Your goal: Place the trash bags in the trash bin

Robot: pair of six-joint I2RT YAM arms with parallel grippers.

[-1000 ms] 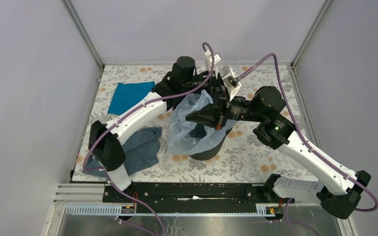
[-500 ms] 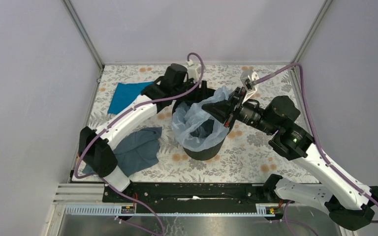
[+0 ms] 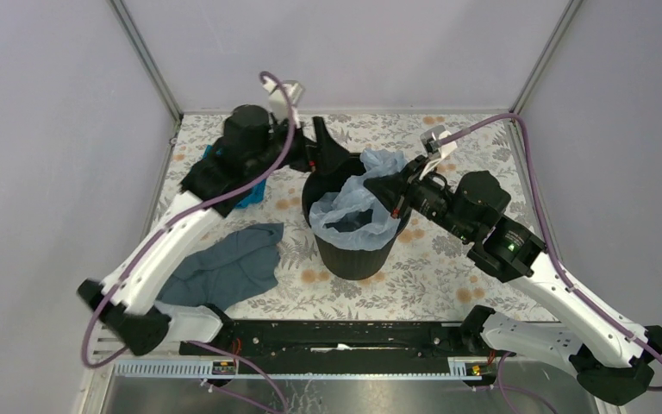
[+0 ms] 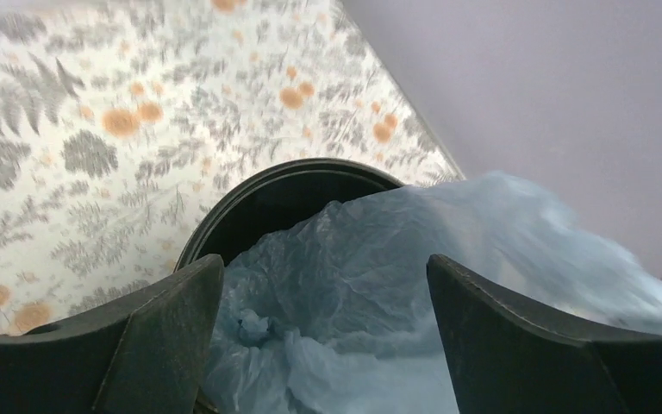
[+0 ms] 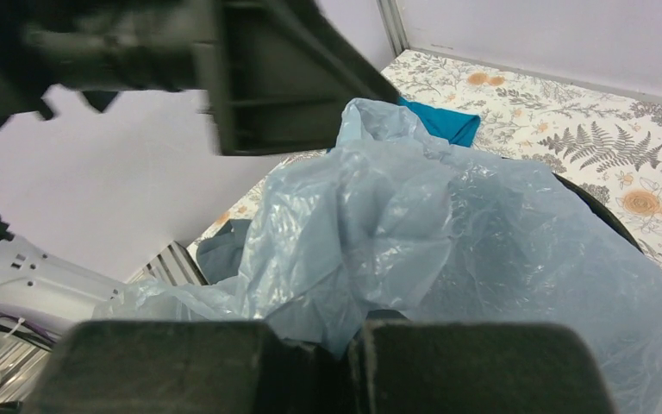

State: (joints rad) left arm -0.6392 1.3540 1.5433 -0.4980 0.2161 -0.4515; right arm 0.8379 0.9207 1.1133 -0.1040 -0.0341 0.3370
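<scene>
The pale blue trash bag (image 3: 346, 203) is bunched inside the black trash bin (image 3: 353, 261). Its right edge is pinched in the right gripper (image 3: 394, 187). The left gripper (image 3: 331, 155) hangs with fingers spread and empty, just above the far rim.

place: robot lab test cell | enclosure: plain pale panels (image 3: 345, 43) framed by aluminium posts (image 3: 144, 59) | desk (image 3: 448, 289): floral-print cover | rig: left arm (image 3: 168, 248) and right arm (image 3: 569, 297) bolted to black rail (image 3: 336, 333), purple cable (image 3: 493, 120)

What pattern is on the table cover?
Grey ferns and orange flowers on the white table cover; clearest from right wrist.
</scene>
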